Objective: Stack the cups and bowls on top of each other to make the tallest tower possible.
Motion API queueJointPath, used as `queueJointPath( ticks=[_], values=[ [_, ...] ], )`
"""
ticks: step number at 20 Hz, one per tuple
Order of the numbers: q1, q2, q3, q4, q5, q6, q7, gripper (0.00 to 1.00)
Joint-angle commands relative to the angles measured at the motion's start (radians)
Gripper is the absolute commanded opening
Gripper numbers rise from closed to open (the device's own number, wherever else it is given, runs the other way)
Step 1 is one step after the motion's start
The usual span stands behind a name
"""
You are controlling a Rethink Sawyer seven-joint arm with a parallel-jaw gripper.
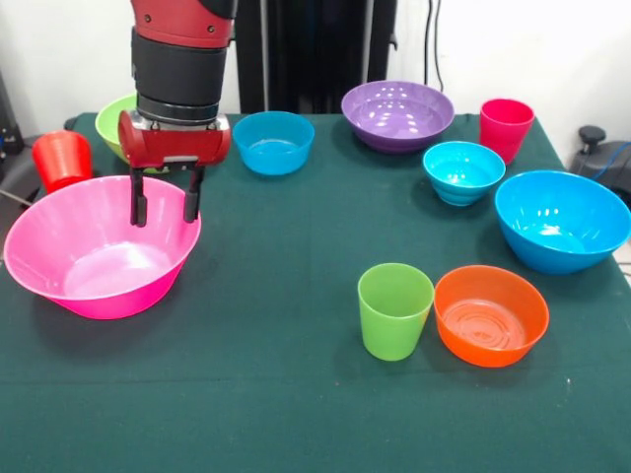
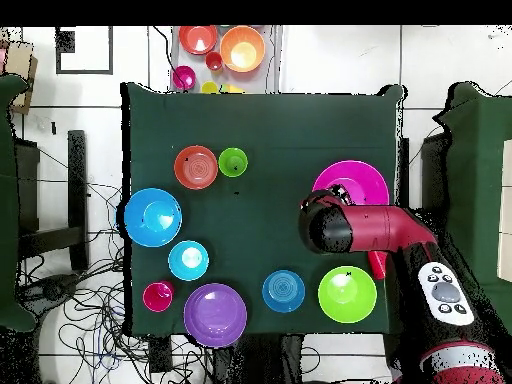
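1. The gripper [image 1: 165,207] hangs at the left of the front view with its two dark fingers spread apart and nothing between them. The tips sit just inside the far rim of the big pink bowl [image 1: 59,236], which rests empty at the lower left of that view. No tower exists yet; every piece stands alone on the green table [image 1: 286,394].

2. If the fingers drop as they stand, one could land on the rim instead of straddling it. That would tip the bowl or shove it toward the table edge, which lies close on that side.

3. The wall of the pink bowl is glossy and slanted, so a pinch on it may slip off as the arm lifts.

4. The red cup [image 1: 61,158] and the green bowl [image 1: 116,120] stand just behind the gripper at upper left. A sideways swing could knock the cup over.

5. The remaining pieces sit spread across the table: the purple bowl [image 1: 397,113], pink cup [image 1: 506,126], two small blue bowls [image 1: 273,141], large blue bowl [image 1: 562,219], orange bowl [image 1: 490,313] and green cup [image 1: 394,308]. Long carries give more chance of a drop.

6. The overhead view hides the fingers under the arm, so alignment there cannot be checked.
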Motion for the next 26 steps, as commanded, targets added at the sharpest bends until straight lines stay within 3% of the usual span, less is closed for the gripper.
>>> queueJointPath(
  ticks=[1,9,14,26],
  values=[
    [-0.007,0.089,0.080,0.005,0.024,0.019,0.080,1.00],
    [-0.018,0.148,0.094,0.002,0.020,-0.050,0.106,1.00],
    [-0.002,0.125,0.076,0.015,0.023,-0.048,0.120,1.00],
    [-0.043,-0.009,0.093,0.089,0.039,0.038,0.063,1.00]
  ],
)
